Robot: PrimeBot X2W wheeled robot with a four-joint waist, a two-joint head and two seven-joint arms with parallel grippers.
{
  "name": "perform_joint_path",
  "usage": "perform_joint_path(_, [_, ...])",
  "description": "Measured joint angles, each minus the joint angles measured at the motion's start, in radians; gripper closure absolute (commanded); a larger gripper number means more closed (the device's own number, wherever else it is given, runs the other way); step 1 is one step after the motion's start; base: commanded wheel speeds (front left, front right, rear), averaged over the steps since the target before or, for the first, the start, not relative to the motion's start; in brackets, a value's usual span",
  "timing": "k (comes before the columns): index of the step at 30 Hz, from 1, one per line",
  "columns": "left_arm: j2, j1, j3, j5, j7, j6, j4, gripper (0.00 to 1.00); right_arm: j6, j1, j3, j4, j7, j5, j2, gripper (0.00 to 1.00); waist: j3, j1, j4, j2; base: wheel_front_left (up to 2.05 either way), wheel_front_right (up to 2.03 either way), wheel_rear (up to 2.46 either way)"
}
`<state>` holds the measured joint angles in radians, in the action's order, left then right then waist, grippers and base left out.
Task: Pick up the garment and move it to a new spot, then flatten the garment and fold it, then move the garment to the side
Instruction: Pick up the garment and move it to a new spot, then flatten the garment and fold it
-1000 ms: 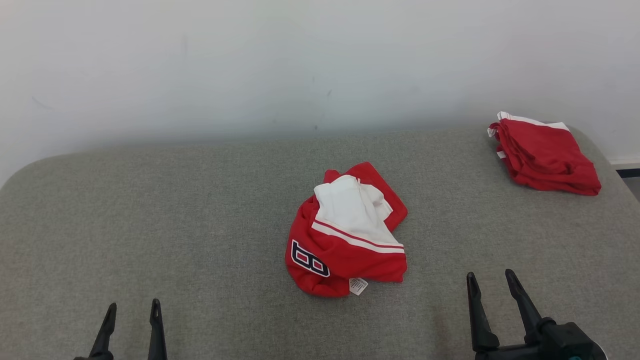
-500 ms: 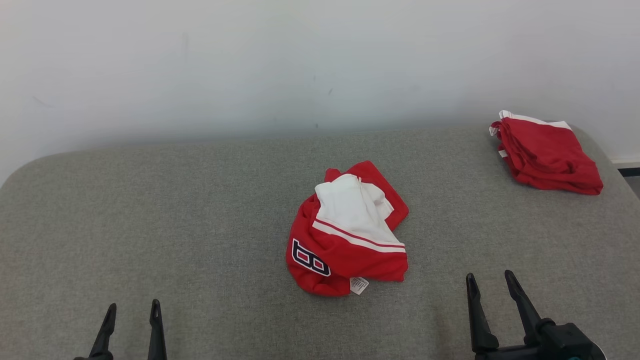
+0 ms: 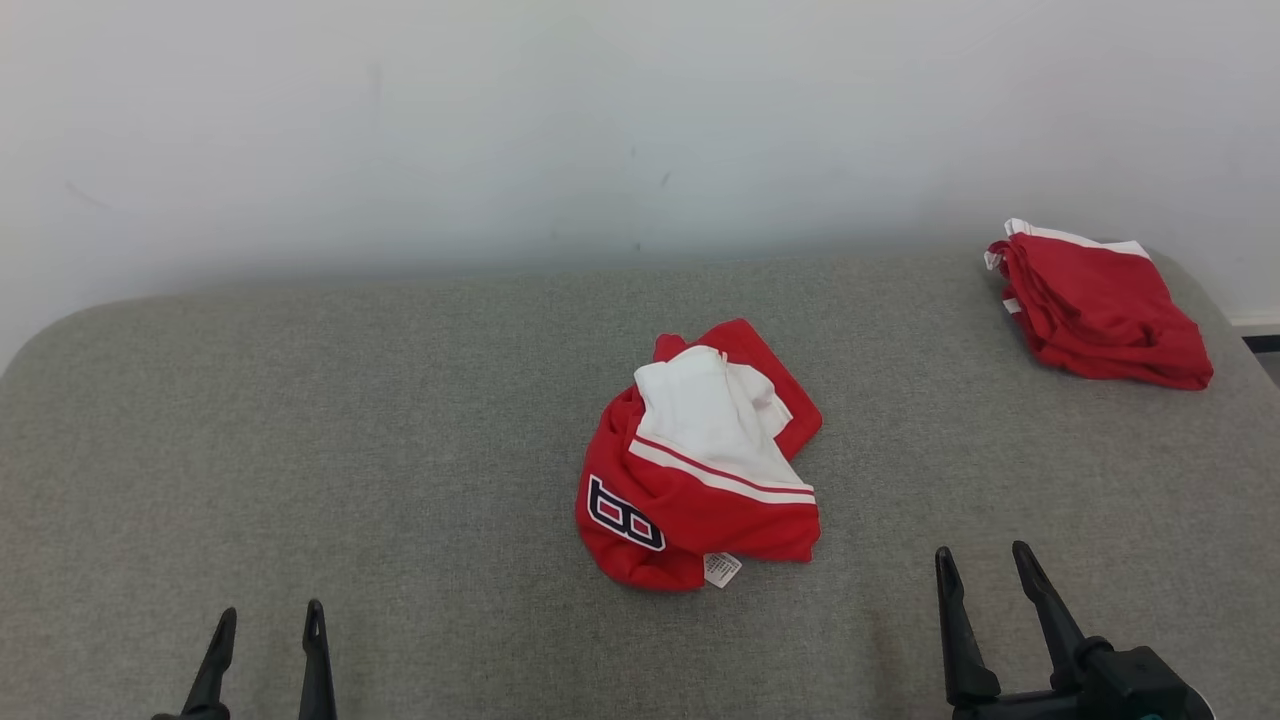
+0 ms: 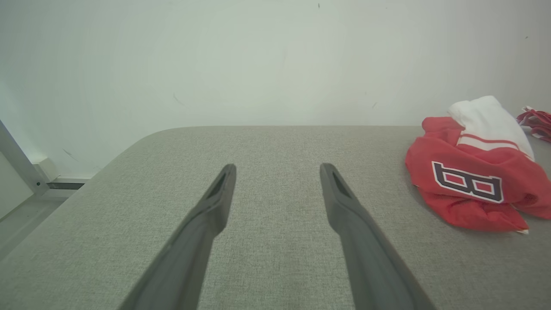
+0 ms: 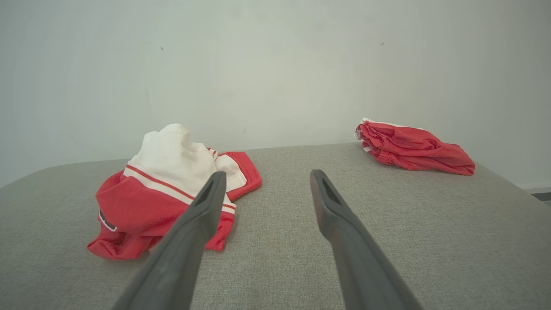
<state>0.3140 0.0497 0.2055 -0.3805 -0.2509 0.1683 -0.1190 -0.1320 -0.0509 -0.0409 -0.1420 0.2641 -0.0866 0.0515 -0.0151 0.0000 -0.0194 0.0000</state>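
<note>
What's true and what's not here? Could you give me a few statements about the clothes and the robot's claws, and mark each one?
1. The crumpled garment, red and white, lies near the middle of the grey surface. True.
2. The left gripper is clamped on the crumpled garment. False: it is open, holds nothing and is well apart from the cloth.
3. A folded red garment sits at the far right corner of the grey surface. True.
4. The right gripper is shut. False: its two fingers stand apart with nothing between them.
</note>
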Motion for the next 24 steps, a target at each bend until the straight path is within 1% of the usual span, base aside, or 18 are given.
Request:
perform_joint_path(8, [0.000, -0.008, 0.010, -0.001, 0.000, -0.001, -0.006, 0.00, 0.000, 0.005, 0.000, -0.010, 0.000, 0.000, 0.000, 0.00, 0.004, 0.0000, 0.018, 0.0000, 0.00, 0.00, 0.00])
perform_joint_path(14, [-0.009, -0.027, 0.043, 0.001, 0.006, -0.010, -0.012, 0.00, 0.000, 0.054, 0.023, -0.050, 0.000, 0.022, 0.000, 0.00, 0.008, 0.0000, 0.057, 0.0000, 0.00, 0.00, 0.00])
perform_joint_path(20, [-0.014, -0.056, 0.063, 0.002, 0.006, -0.028, -0.038, 0.00, 0.000, 0.199, 0.045, -0.147, -0.019, 0.035, 0.001, 0.00, 0.014, 0.0000, 0.109, 0.0000, 0.00, 0.00, 0.00])
perform_joint_path(24, [-0.021, -0.074, 0.078, 0.003, 0.006, -0.037, -0.052, 0.00, 0.000, 0.320, 0.075, -0.249, -0.028, 0.027, 0.034, 0.00, 0.023, 0.0000, 0.145, 0.0000, 0.00, 0.00, 0.00])
